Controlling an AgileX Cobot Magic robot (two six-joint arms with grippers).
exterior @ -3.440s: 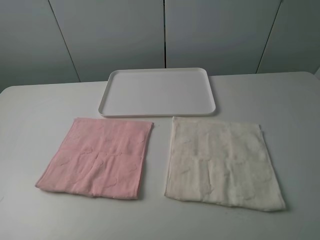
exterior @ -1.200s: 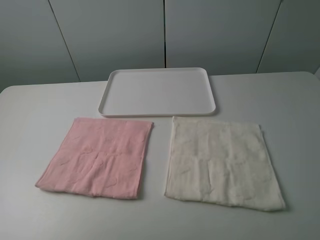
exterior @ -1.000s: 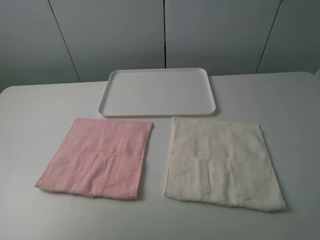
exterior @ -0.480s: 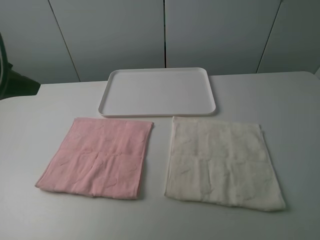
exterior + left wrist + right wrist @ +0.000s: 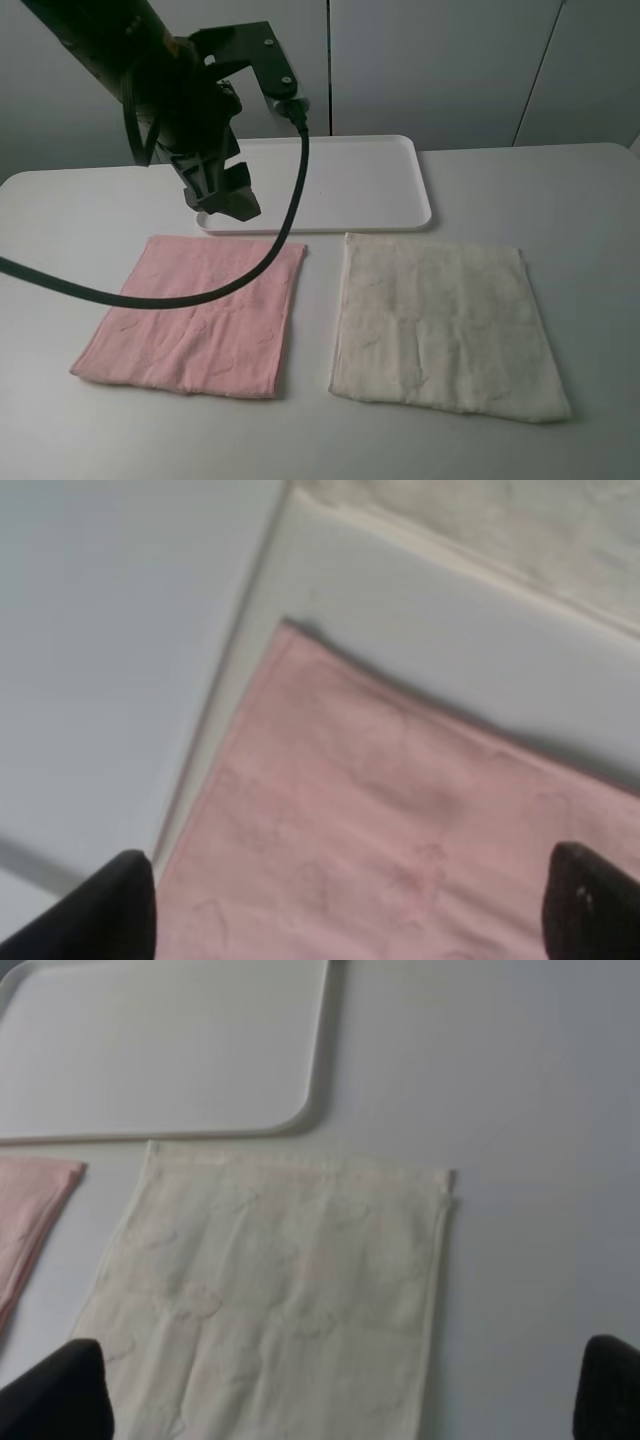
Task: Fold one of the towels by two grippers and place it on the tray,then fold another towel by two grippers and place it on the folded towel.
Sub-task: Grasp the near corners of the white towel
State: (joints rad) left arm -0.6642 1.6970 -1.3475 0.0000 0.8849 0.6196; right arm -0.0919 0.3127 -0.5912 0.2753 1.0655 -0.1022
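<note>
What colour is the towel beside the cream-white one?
It is a pale pink towel with a faint embossed pattern; clearest in the exterior high view.

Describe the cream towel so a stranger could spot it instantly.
On the white table, find the flat white tray at the back. Two square towels lie flat in front of it; the cream-white towel is the right-hand one in the high view, beside the pink towel.

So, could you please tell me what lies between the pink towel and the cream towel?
Nothing lies there. Only a bare strip of white table separates the pink towel from the cream towel, as the high view shows.
</note>
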